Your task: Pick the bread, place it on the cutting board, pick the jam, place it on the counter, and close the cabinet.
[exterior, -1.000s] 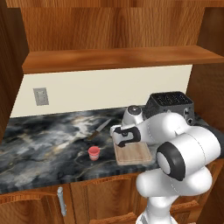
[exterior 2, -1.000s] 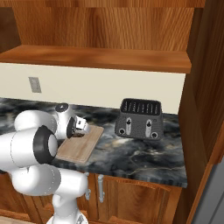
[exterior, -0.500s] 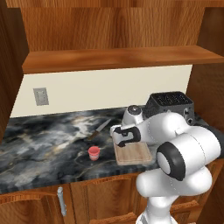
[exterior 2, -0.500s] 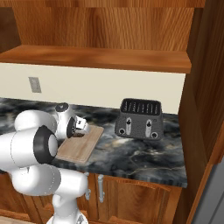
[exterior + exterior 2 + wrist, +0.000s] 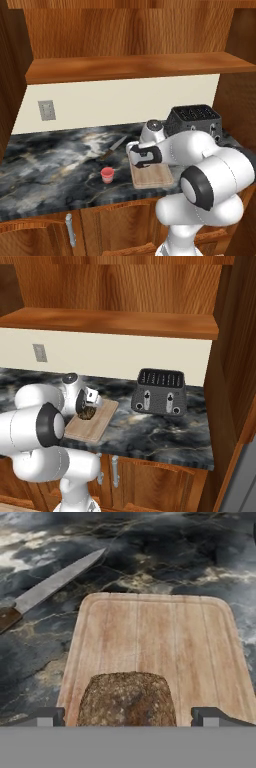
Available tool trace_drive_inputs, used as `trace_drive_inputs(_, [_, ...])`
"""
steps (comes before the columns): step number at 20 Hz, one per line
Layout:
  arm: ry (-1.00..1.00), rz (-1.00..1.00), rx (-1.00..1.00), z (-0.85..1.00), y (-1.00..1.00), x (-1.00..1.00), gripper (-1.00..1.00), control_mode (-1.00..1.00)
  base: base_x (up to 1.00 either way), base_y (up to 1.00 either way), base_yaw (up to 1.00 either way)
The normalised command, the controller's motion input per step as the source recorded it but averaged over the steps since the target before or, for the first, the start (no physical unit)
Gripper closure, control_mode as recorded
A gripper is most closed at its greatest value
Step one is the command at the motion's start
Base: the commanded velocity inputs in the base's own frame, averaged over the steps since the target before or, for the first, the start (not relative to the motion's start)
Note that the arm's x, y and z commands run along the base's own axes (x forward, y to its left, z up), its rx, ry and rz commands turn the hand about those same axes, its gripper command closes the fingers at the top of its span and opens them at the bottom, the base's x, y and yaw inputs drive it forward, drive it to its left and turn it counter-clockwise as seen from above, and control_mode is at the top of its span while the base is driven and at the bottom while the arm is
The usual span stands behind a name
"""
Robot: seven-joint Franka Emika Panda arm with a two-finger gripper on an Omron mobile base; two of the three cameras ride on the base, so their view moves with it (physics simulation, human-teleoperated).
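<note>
The bread [image 5: 127, 699], a rough speckled brown lump, sits around the middle of the cutting board [image 5: 165, 642], a pale grained wooden slab with rounded corners. I see my gripper [image 5: 127, 717] low over it, jaws spread to either side of the bread, not pinching it. The arm folds forward over the dark veined marble table [image 5: 55, 160]. The left base view shows the pink jam [image 5: 107, 175] left of the board; the hand view adds a knife [image 5: 47, 587].
</note>
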Motion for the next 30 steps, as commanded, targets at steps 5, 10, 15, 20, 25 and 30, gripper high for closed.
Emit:
trace_drive_inputs(5, [-0.05,0.0,0.0,0.02,0.0,-0.01,-1.0,-1.0,0.0,0.0,0.0])
trace_drive_inputs(10, [-0.14,0.0,0.0,0.1,0.0,-0.09,-1.0,-1.0,0.0,0.0,0.0])
trace_drive_inputs(15, [-0.23,0.0,0.0,0.1,0.0,-0.18,-1.0,-1.0,0.0,0.0,0.0])
trace_drive_inputs(20, [-0.22,0.0,0.0,0.18,0.0,-0.18,-1.0,-1.0,0.0,0.0,0.0])
trace_drive_inputs(25, [-0.14,0.0,0.0,0.27,0.0,-0.19,-1.0,-1.0,0.0,0.0,0.0])
trace_drive_inputs(30, [-0.11,0.0,0.0,0.23,0.0,-0.25,-1.0,-1.0,0.0,0.0,0.0])
